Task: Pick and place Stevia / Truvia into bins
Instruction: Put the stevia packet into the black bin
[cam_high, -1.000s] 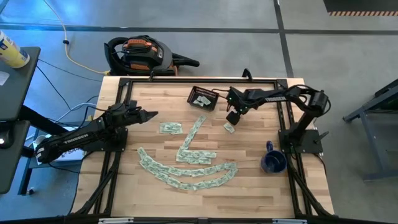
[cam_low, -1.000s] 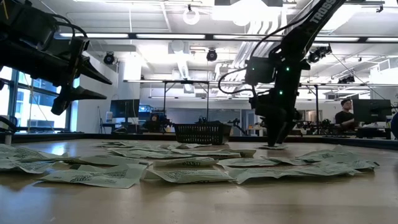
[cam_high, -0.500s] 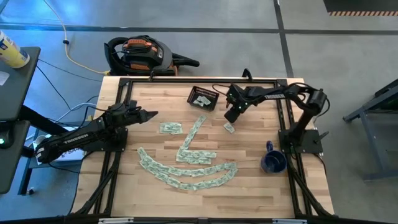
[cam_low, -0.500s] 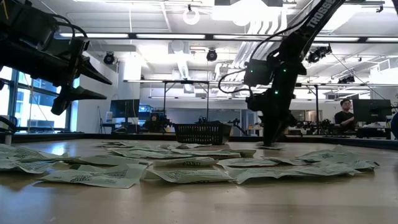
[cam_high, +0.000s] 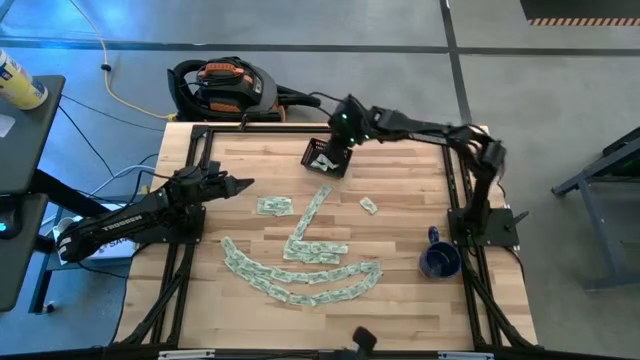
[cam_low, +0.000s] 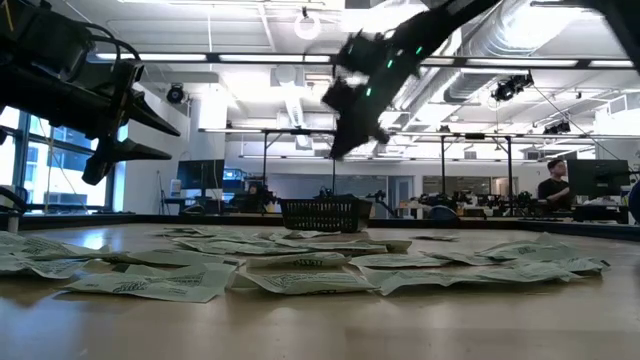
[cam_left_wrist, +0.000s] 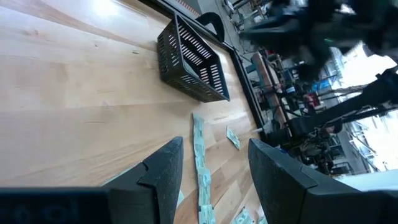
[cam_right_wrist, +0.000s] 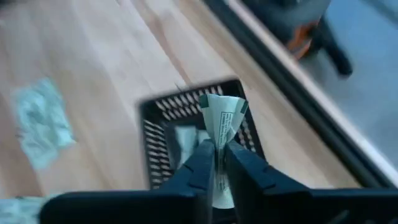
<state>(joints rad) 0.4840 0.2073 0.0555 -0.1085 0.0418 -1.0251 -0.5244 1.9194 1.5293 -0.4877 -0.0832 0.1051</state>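
Pinching one folded sachet (cam_right_wrist: 221, 121) between its closed fingers, right gripper (cam_right_wrist: 217, 163) is hovering just above the dark basket (cam_high: 325, 158) at the far table edge, so it is probably needing only to open and drop it in

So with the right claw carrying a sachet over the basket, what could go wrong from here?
1. The right claw pinches the sachet only with its fingertips, so it may flutter on release and miss the basket.
2. The basket is small and light-looking; a low descent could nudge it.
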